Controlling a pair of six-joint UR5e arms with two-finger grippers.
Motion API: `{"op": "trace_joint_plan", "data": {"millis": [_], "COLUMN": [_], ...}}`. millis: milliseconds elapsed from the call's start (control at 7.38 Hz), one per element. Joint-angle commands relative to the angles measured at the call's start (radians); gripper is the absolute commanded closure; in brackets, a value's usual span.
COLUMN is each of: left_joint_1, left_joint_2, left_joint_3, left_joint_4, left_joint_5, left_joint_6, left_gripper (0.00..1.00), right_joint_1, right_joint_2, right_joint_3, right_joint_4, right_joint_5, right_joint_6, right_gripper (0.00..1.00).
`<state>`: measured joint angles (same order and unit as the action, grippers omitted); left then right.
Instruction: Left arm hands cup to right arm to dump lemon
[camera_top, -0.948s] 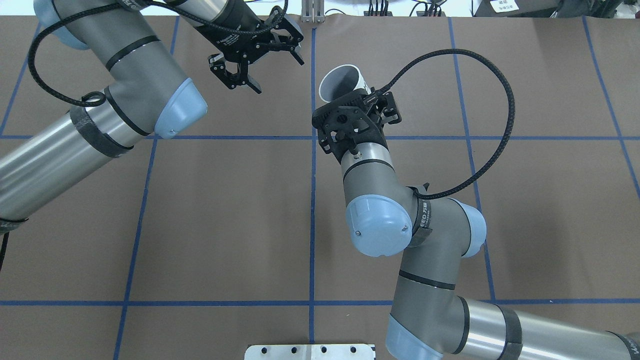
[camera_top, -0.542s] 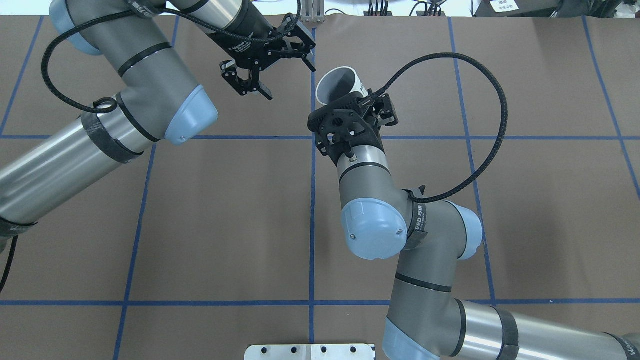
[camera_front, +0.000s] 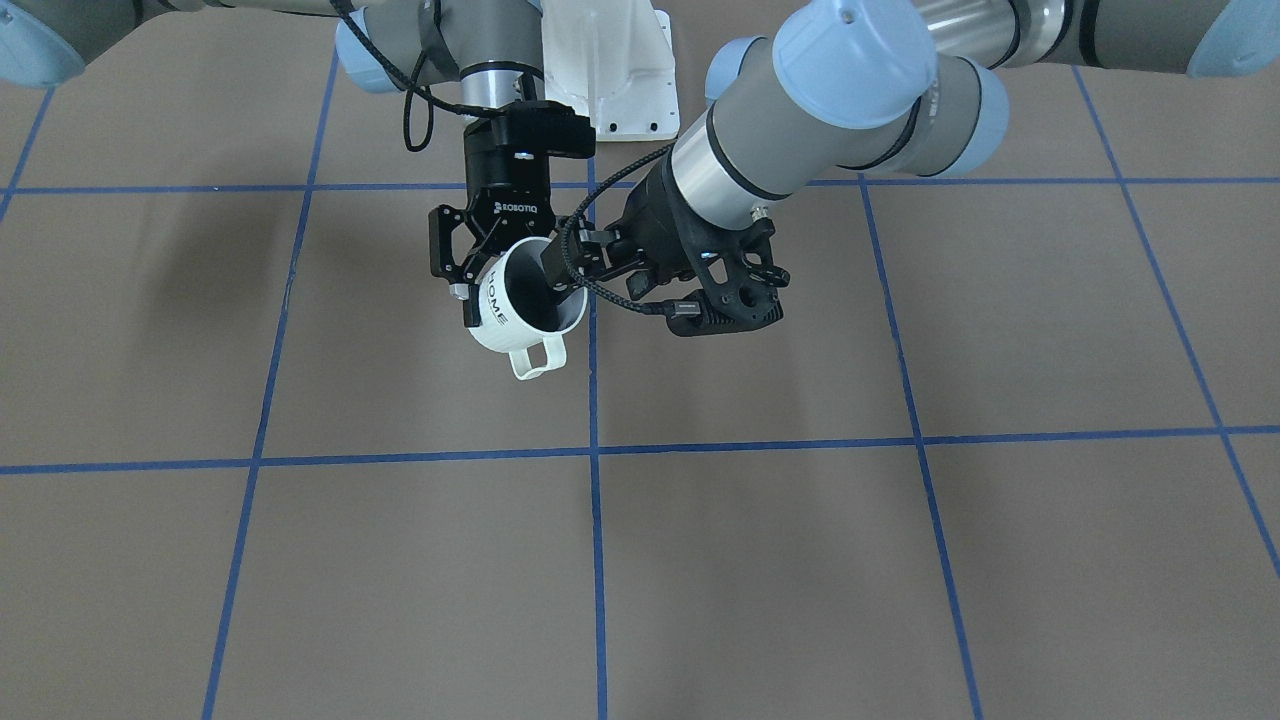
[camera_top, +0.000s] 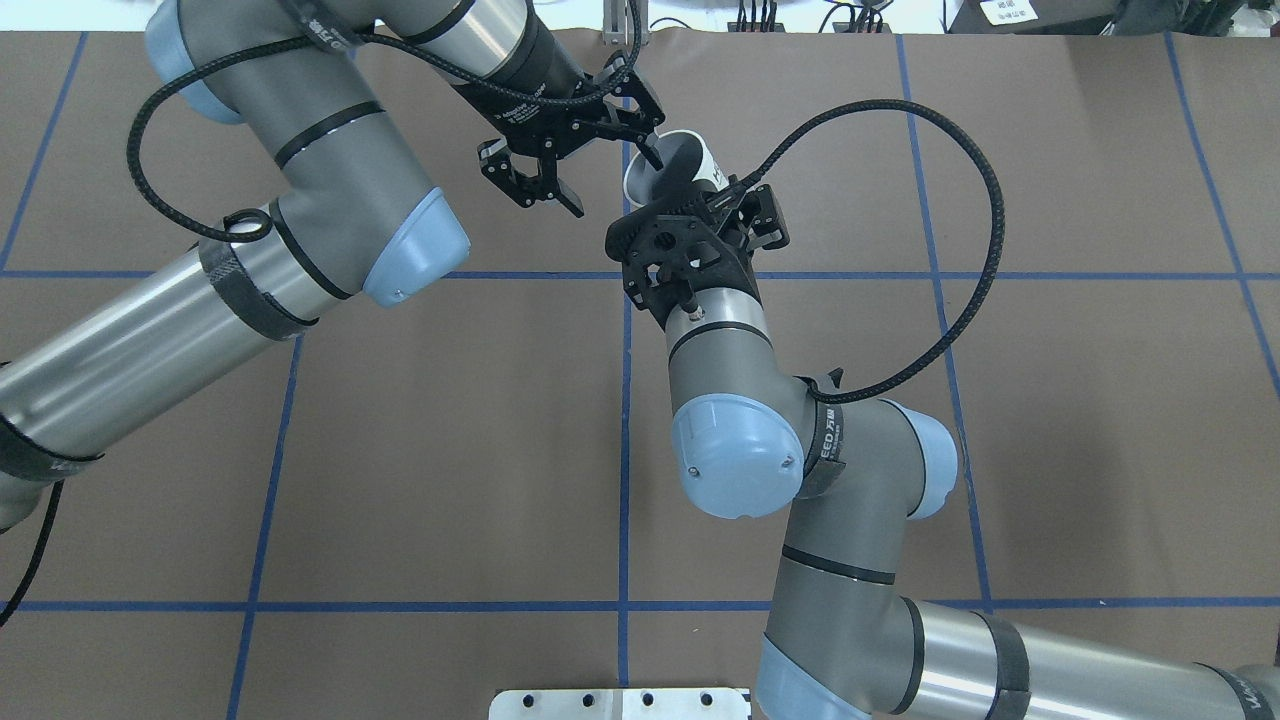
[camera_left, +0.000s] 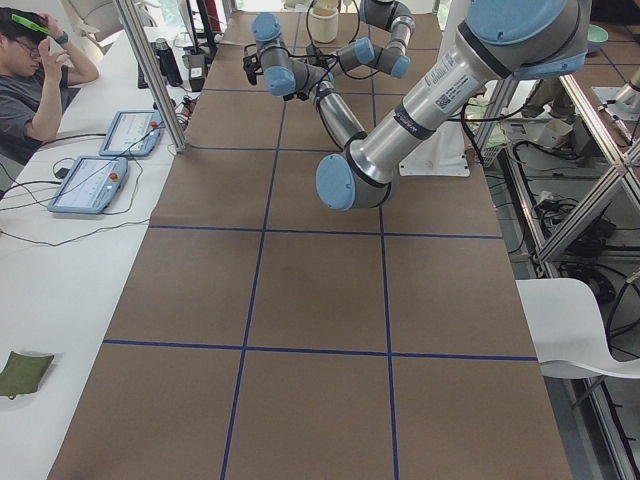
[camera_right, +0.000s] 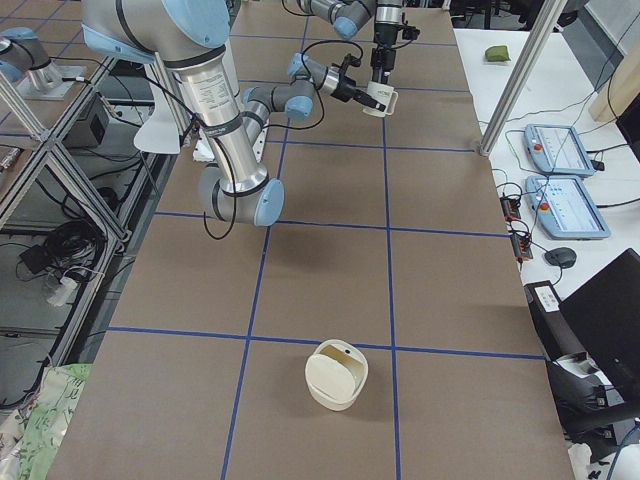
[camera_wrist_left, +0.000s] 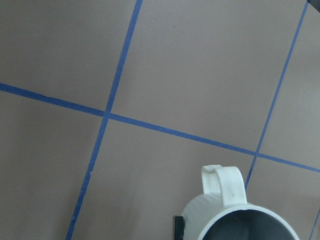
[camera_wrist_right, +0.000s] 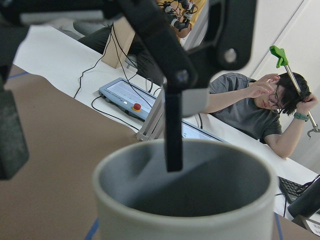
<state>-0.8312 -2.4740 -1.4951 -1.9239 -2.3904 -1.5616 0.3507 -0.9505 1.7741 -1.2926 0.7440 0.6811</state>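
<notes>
Left jaws straddle cup (camera_front: 490, 318) rim (one finger (camera_wrist_right: 173, 120) inside).

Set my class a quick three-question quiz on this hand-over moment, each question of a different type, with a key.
1. Multiple choice: which gripper is gripping the cup? A. the left gripper. B. the right gripper. C. neither.
2. True or false: the left gripper is shut on the cup's handle.
3. Fill in: the lettering on the cup's side reads ____.
Key: 1 B. 2 False: it is open and the handle is untouched. 3 HOME.
</notes>
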Motion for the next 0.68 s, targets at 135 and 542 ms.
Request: {"op": "trace_joint_plan", "data": {"millis": [135, 542], "left_joint_1": [0.014, 0.015], "left_joint_2": [0.000, 0.000], "left_joint_3": [0.006, 0.006], "left_joint_4": [-0.001, -0.001], "left_joint_5": [0.000, 0.000], "left_joint_6": [0.003, 0.005], "left_gripper": [0.45, 0.59], "right_joint_1": [-0.002, -0.002], "right_joint_2": [0.002, -0.001], "right_joint_3": [0.001, 0.001], "right_joint_4": [-0.002, -0.001], "right_joint_5": [0.000, 0.000], "right_joint_6": [0.000, 0.000], "right_gripper": [0.83, 0.82]}}
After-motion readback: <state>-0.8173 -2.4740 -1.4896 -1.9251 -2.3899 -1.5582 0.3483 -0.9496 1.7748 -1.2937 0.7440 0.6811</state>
